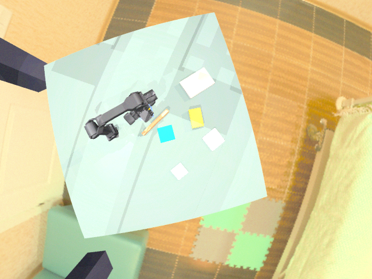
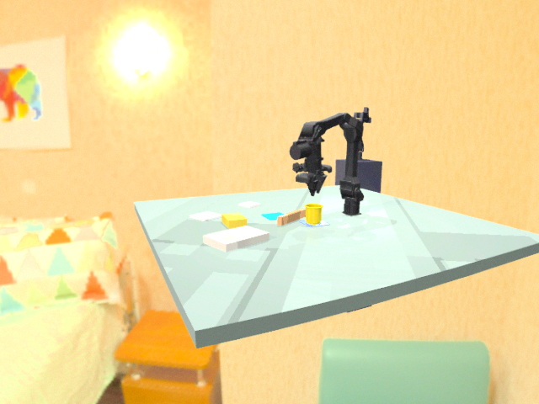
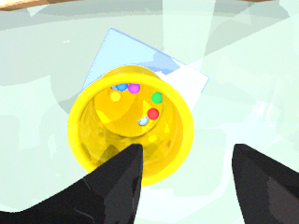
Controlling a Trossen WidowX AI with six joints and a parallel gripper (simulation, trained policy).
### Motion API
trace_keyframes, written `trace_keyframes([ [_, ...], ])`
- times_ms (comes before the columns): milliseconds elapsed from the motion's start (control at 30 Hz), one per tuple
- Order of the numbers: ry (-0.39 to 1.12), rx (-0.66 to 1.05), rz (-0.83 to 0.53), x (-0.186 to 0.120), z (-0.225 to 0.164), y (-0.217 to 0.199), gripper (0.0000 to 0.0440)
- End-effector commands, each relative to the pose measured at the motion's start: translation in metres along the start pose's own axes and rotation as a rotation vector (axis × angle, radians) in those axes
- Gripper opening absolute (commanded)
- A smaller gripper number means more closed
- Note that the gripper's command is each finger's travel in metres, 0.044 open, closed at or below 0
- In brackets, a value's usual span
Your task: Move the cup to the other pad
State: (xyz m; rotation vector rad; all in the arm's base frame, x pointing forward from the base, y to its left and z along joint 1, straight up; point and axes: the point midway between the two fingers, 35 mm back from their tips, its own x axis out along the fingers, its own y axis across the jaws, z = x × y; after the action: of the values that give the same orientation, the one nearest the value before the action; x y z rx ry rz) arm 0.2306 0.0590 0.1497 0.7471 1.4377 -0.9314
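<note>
The yellow cup (image 2: 313, 214) (image 3: 128, 119) stands upright on a pale pad with a blue edge (image 3: 135, 51). Several coloured marbles (image 3: 157, 97) lie inside on its bottom. My gripper (image 2: 315, 194) (image 3: 188, 154) is partly open and empty, pointing down above the cup. In the wrist view the left finger overlaps the cup's near rim and the right finger is out to the right of the cup. From above, the arm hides most of the cup. The cyan pad (image 1: 165, 133) (image 2: 271, 215) lies bare beyond the wooden bar.
A low wooden bar (image 1: 155, 122) (image 2: 290, 216) stands between the cup and the cyan pad. A yellow block (image 1: 196, 117) (image 2: 233, 220), a large white box (image 1: 197, 82) (image 2: 236, 238) and two white squares (image 1: 213, 139) (image 1: 179, 171) lie farther out.
</note>
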Motion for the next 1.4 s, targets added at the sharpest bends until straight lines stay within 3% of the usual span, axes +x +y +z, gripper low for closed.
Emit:
trace_keyframes([
  [0, -0.006, 0.012, -0.024, 0.01, 0.0, -0.001, 0.0181],
  [833, -0.016, -0.035, -0.089, 0.082, -0.005, -0.002, 0.0184],
  [1100, -0.03, -0.087, -0.075, 0.09, -0.003, -0.002, 0.0011],
  [1367, -0.035, -0.065, -0.03, 0.075, 0.002, 0.001, 0.0],
])
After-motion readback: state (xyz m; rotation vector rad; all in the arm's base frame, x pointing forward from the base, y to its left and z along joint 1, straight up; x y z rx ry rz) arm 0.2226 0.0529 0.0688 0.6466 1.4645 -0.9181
